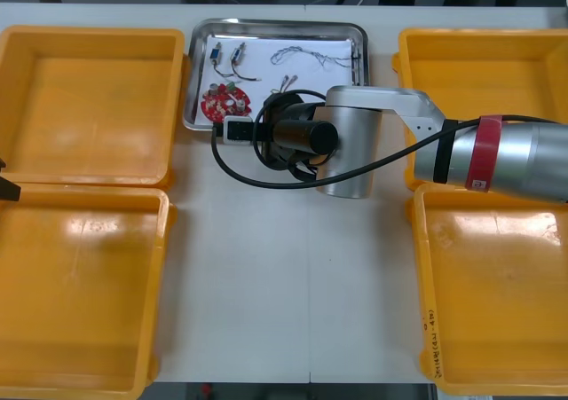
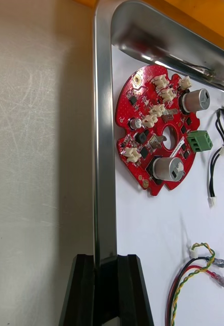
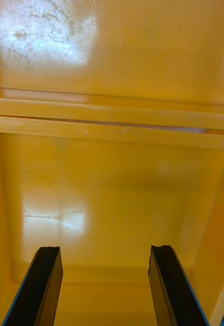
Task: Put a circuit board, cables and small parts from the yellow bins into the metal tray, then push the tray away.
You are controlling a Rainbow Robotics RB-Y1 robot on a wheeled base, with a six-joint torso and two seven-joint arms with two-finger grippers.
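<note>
- Loading looks finished: the red circuit board, a red and yellow cable and a black cable lie in the metal tray.
- The right gripper is clamped on the tray's near rim; only letting go remains.
- The left gripper, fingers apart, hangs over a yellow bin.
- The specks at the tray's far end are probably small parts.

Tray: far middle of the desk, between the bins.
Circuit board: in the tray, near-left corner (just inside the rim).
Cables: in the tray, behind the board.
</note>
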